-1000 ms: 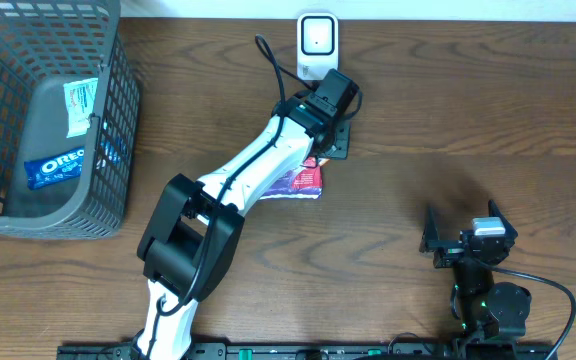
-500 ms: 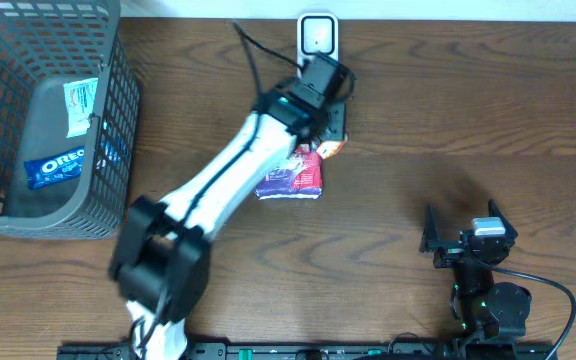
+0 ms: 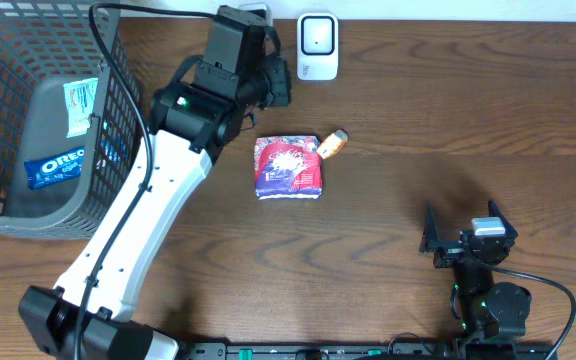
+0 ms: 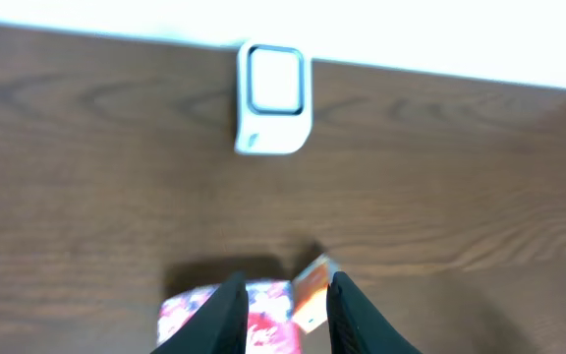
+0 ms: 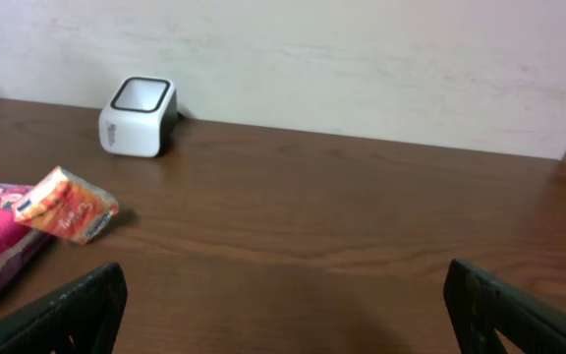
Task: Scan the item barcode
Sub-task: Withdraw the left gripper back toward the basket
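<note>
Near the left hand [image 4: 287,285]: one scanner [image 3: 318,45], one pink packet [image 3: 288,167], one orange packet [image 3: 334,144]; to its left one basket [image 3: 118,150] holding one Oreo packet [image 3: 56,167], one white packet [image 3: 81,105]

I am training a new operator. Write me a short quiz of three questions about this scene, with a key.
1. True or false: the left tool holds the pink packet.
2. What lies in the grey basket? A) a blue Oreo pack B) the scanner C) an orange packet
3. Fill in: the right tool has its jaws ____.
Key: 1. False: the left tool is empty; the pink packet lies on the table. 2. A. 3. Open.
</note>
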Robot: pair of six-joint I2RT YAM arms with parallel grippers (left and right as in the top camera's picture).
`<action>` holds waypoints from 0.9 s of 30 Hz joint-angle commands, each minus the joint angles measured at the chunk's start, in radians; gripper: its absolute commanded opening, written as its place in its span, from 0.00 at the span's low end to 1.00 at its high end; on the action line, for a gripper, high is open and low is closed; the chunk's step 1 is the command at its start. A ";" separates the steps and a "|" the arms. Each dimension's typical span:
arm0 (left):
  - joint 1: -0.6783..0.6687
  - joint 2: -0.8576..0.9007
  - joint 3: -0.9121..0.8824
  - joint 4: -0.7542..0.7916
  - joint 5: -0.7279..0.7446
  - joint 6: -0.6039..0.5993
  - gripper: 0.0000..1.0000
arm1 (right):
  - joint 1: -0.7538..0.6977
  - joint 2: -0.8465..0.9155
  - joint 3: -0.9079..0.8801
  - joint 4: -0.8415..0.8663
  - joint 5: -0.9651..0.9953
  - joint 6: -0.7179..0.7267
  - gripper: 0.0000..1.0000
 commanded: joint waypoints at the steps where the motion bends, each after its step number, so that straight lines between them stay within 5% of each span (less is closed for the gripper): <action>1: 0.013 0.039 0.000 -0.014 -0.013 0.013 0.28 | 0.006 0.000 -0.001 -0.004 -0.005 -0.010 0.99; 10: -0.026 0.219 -0.006 -0.048 0.158 0.013 0.28 | 0.006 0.000 -0.001 -0.004 -0.005 -0.010 0.99; 27: -0.098 0.373 -0.007 0.018 0.157 0.013 0.28 | 0.006 0.000 -0.001 -0.004 -0.005 -0.010 0.99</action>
